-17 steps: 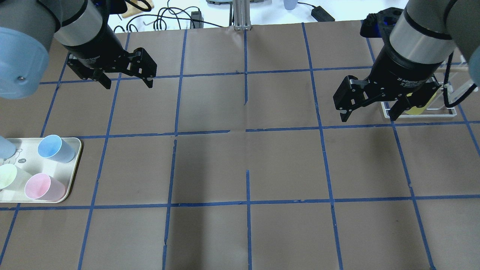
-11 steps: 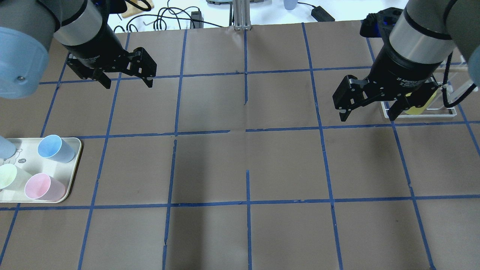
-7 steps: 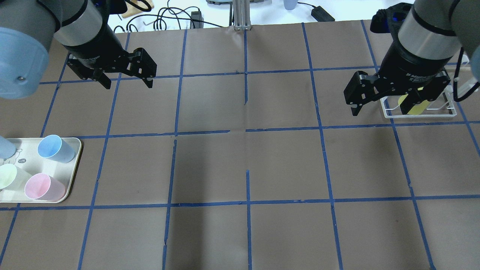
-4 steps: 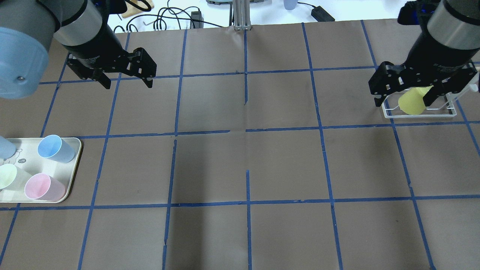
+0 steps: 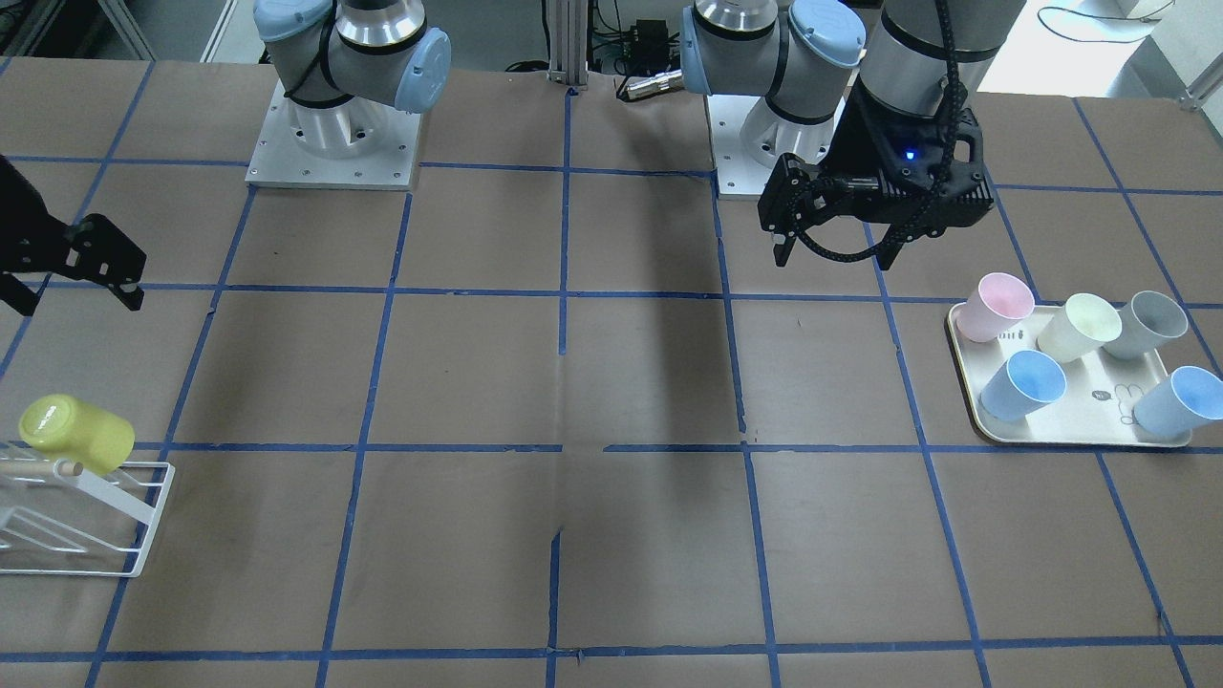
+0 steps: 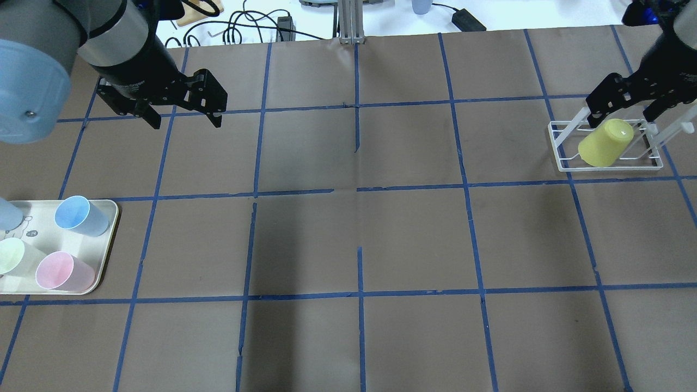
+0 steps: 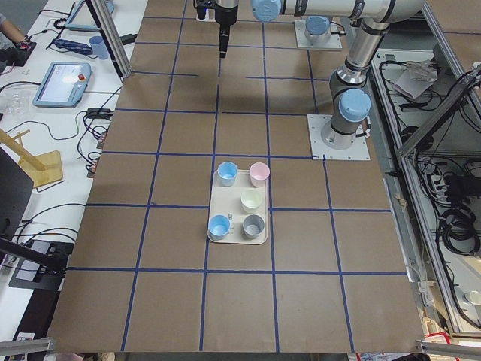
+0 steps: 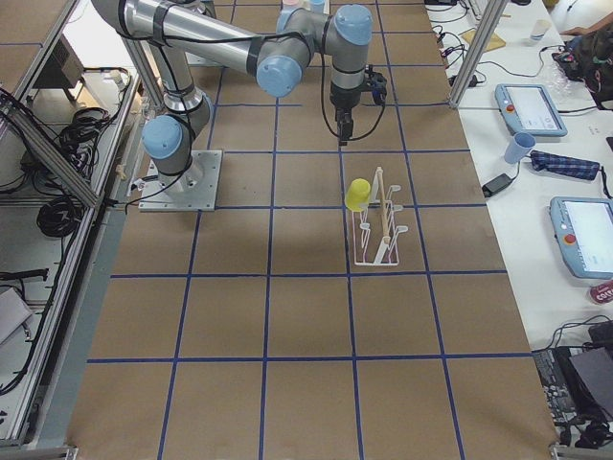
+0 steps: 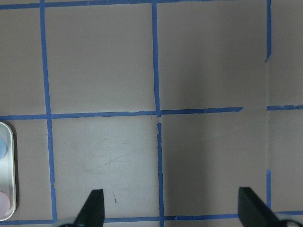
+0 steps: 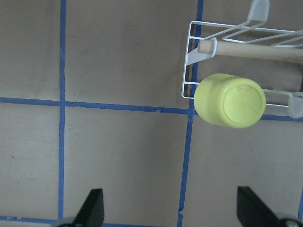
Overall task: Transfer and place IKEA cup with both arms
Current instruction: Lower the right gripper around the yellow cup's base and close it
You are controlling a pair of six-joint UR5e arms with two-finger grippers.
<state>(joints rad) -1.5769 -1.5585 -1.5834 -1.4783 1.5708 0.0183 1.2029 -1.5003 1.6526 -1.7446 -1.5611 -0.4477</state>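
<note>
On the white wire drying rack (image 6: pixel 563 146) at the robot's right end of the brown paper-covered table (image 6: pixel 359 239) sits the bright lemon-yellow, handleless tapered plastic cup (image 6: pixel 605 142). It is upside down, with its mouth down on the rack and its closed base up. Its long axis leans off vertical, so in the overhead view the base tips toward the far right and the rim toward the near left.

The black two-finger right gripper (image 6: pixel 621 117) hangs above the cup and clear of it, jaws spread wide and holding nothing. In the right wrist view the cup (image 10: pixel 230 100) lies ahead of the fingertips, nearer the view's right finger (image 10: pixel 251 208), not between the two.

The black two-finger left gripper (image 6: pixel 186 122) is well away over the far left of the table, its jaws also wide and empty.

A cream rounded-rectangle tray (image 5: pixel 1080 441) at the left end holds pastel cups. Its small printed marks are too small to read.
</note>
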